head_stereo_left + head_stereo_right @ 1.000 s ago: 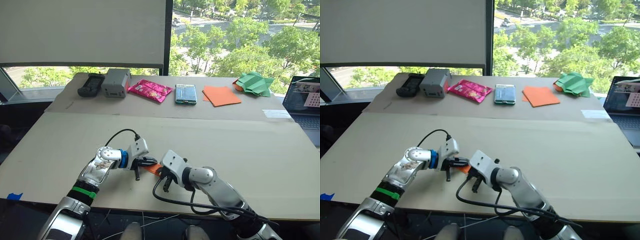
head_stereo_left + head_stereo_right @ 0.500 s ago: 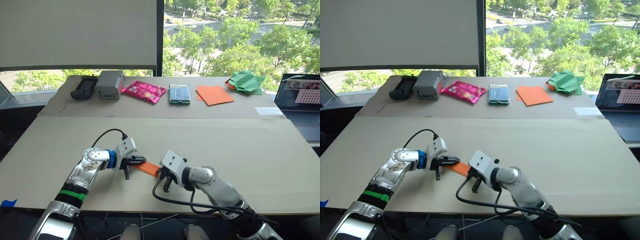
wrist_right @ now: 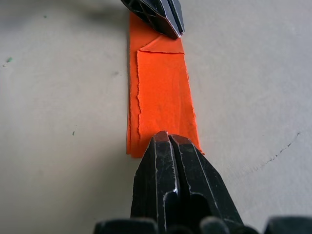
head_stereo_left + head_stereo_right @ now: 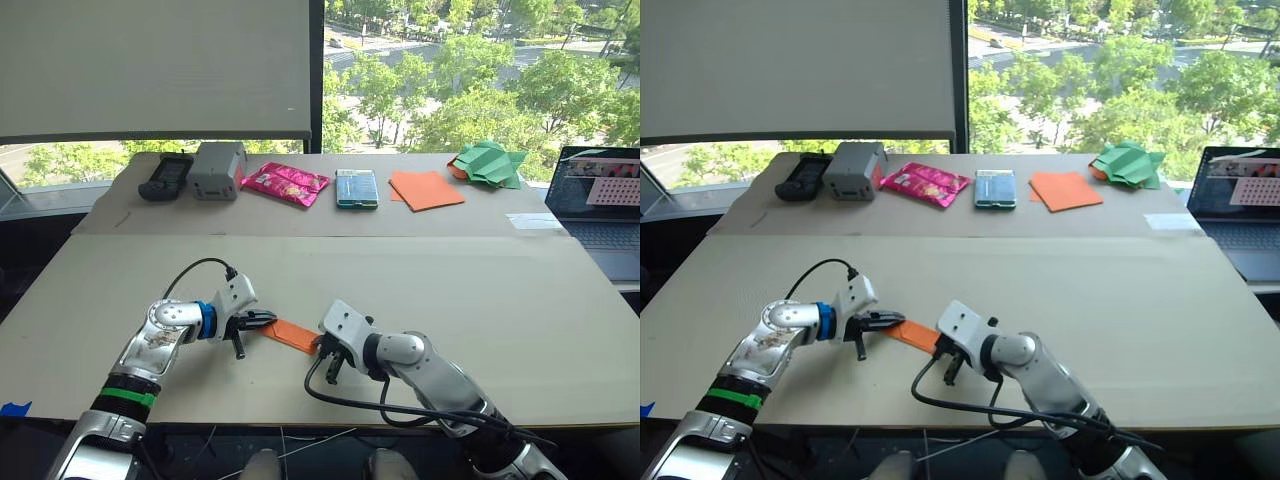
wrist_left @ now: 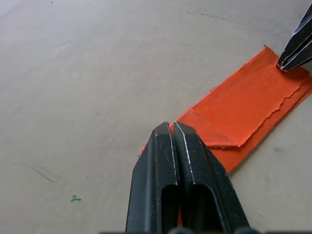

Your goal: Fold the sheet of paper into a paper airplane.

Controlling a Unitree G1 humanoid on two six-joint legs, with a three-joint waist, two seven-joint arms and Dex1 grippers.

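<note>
sheet of paper (image 5: 241, 113) folded strip on table (image 4: 480, 290) | left end effector (image 5: 171, 127) closed on one end | right end effector (image 3: 165, 136) closed on other

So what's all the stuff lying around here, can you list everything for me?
sheet of paper: one, orange, folded into a strip, near table edge, between both end effectors
black device: one, far left
grey box: one, beside it
snack packet: one, pink
flat case: one, teal
orange square: one, smooth
green paper: crumpled pile, far right
laptop: one, open, right edge
table: one, beige
left end effector: shut on one strip end
right end effector: shut on the other
</note>
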